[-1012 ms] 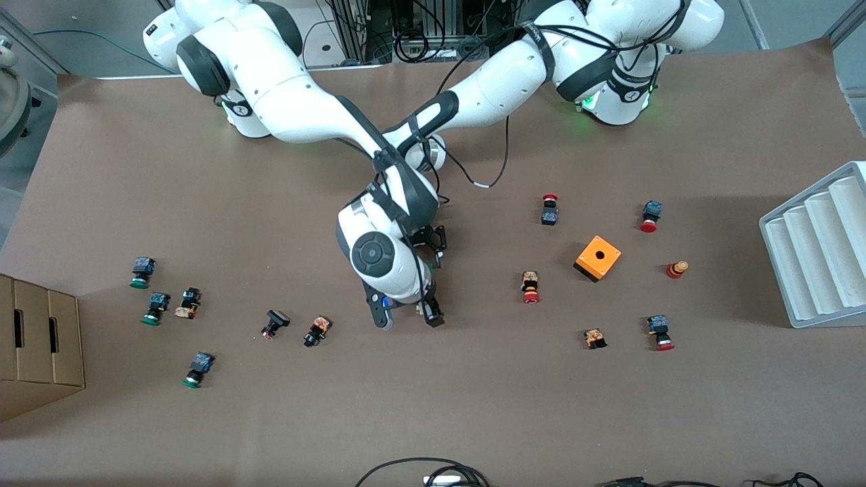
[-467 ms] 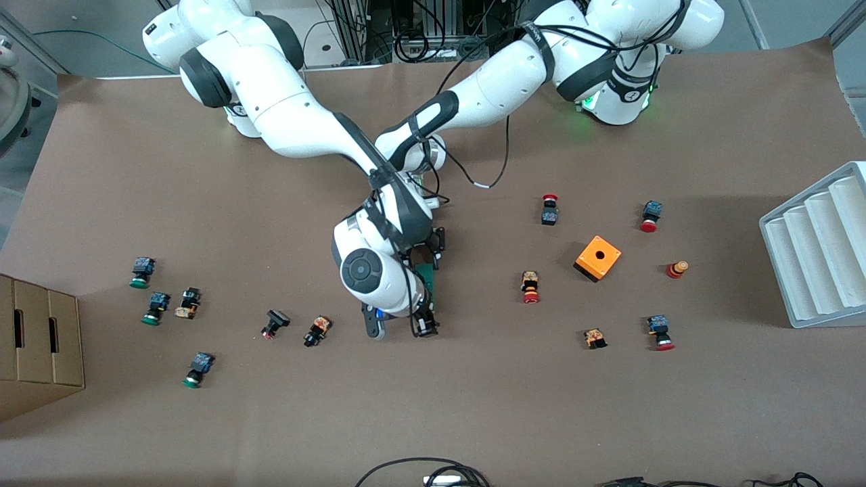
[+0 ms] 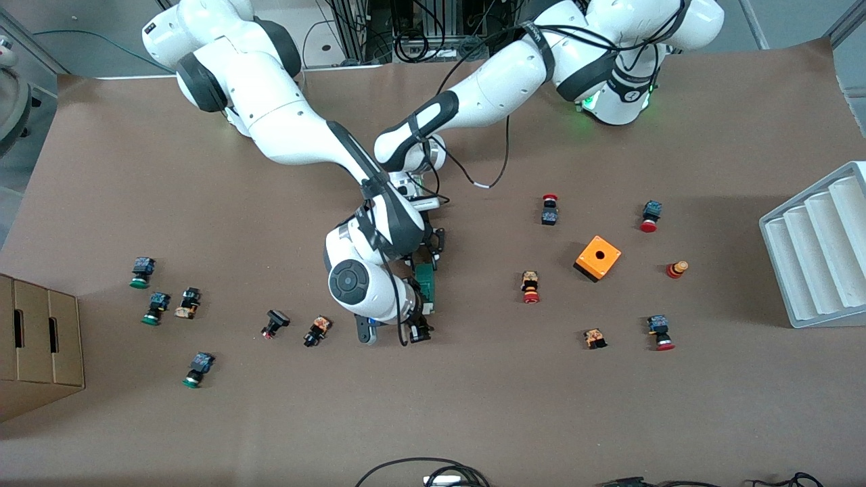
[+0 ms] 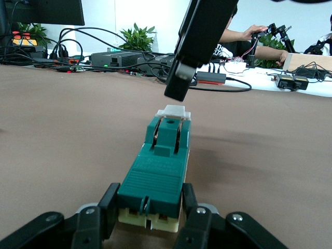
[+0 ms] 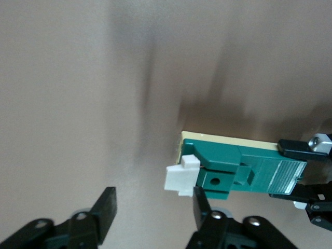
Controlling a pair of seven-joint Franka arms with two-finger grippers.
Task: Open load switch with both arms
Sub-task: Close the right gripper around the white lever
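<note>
The load switch point(image 3: 426, 281) lies on the table's middle, a green bar on a cream base point(image 4: 155, 171) with a white end piece point(image 4: 174, 111). My left gripper point(image 4: 149, 197) is shut on the end away from the white piece, one finger on each long side; in the front view the left gripper point(image 3: 433, 245) is partly hidden under the right arm. My right gripper point(image 5: 154, 207) hangs open just above the table by the white end piece point(image 5: 181, 176). One finger point(image 5: 203, 205) is right beside that piece, and only bare table shows between the fingers. The right gripper point(image 3: 392, 335) is at the switch's end nearer the front camera.
An orange cube point(image 3: 598, 258) and several red-capped push buttons point(image 3: 530, 287) lie toward the left arm's end. Green-capped buttons point(image 3: 155, 308) lie toward the right arm's end, next to a cardboard box point(image 3: 37, 338). A white ridged tray point(image 3: 818, 250) stands at the left arm's table edge.
The left gripper has shut on the load switch. The right hand has shifted toward the front camera, its fingers narrowing, uncovering more of the green bar.
</note>
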